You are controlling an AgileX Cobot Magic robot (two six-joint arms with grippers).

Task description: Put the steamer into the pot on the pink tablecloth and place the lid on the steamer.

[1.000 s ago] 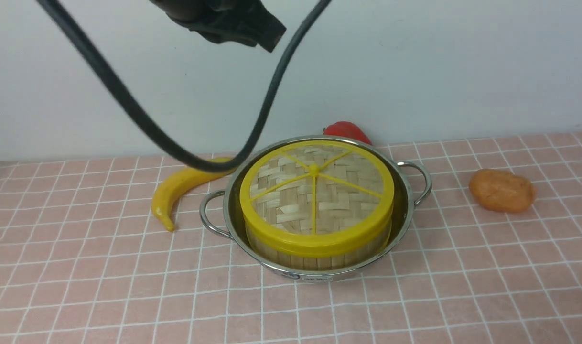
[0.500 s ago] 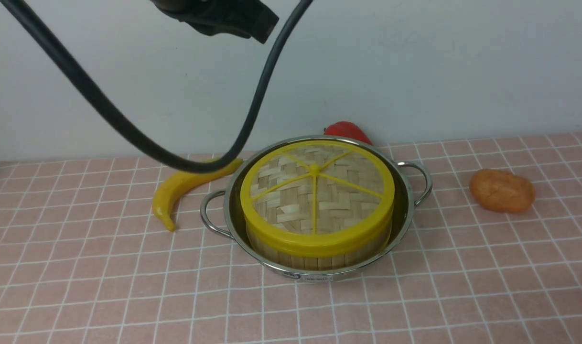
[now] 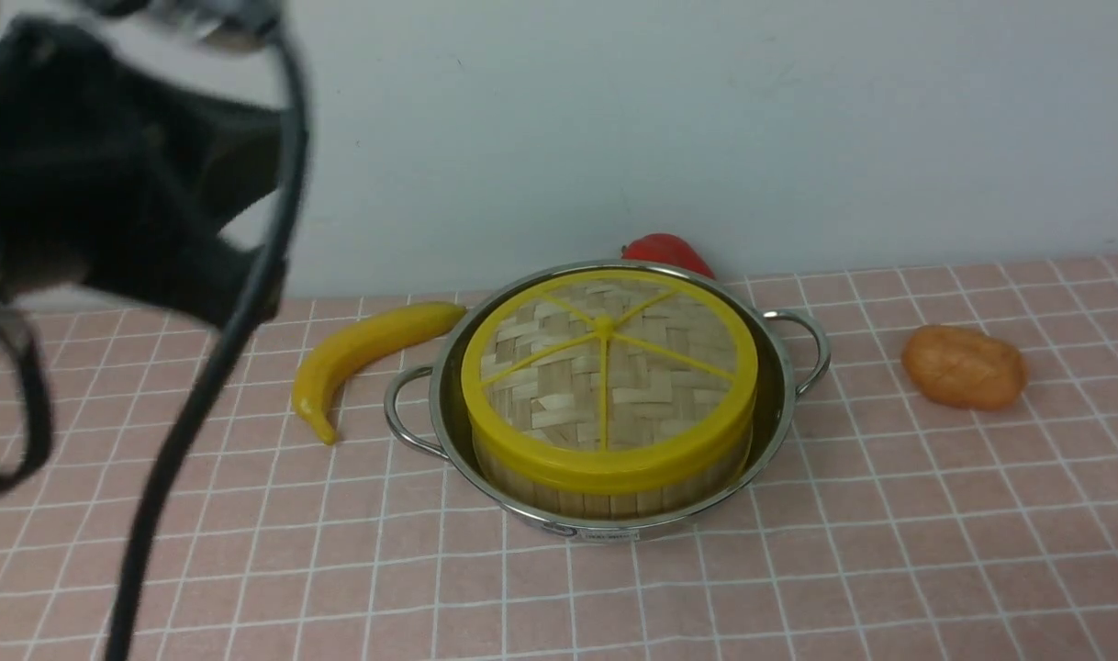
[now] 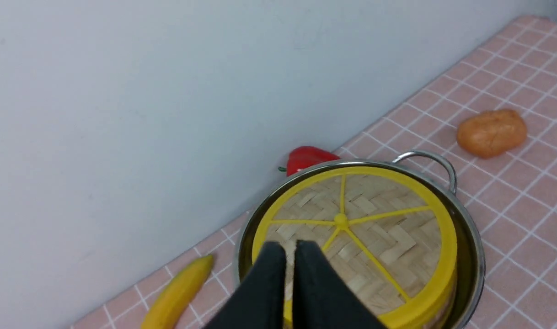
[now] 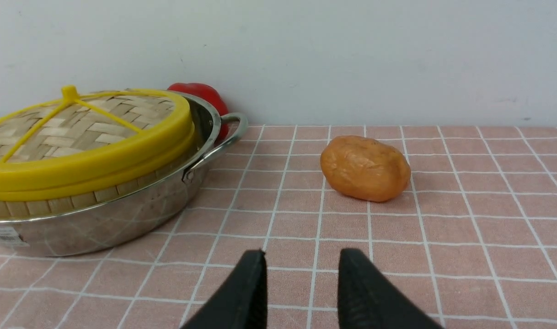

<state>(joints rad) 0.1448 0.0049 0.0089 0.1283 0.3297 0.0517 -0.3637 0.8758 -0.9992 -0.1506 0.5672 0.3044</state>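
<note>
The steel pot stands mid-table on the pink tablecloth. Inside it is the steamer, of which only the slatted wall shows. The woven lid lies flat on the steamer, hiding its inside. My left arm is a dark blur high at the far left, well clear of the pot. In the left wrist view my left gripper points towards the lid from well off to the left, its fingers almost together on nothing. My right gripper is open and empty, low over the cloth to the right of the pot.
A yellow banana lies just left of the pot's handle. A red pepper sits behind the pot by the wall. An orange potato-like toy lies on the right. A black cable hangs down at the left.
My left arm has swung from above the pot to the far left and nearer the camera, taking its cable along. Pot, steamer and lid have stayed still.
</note>
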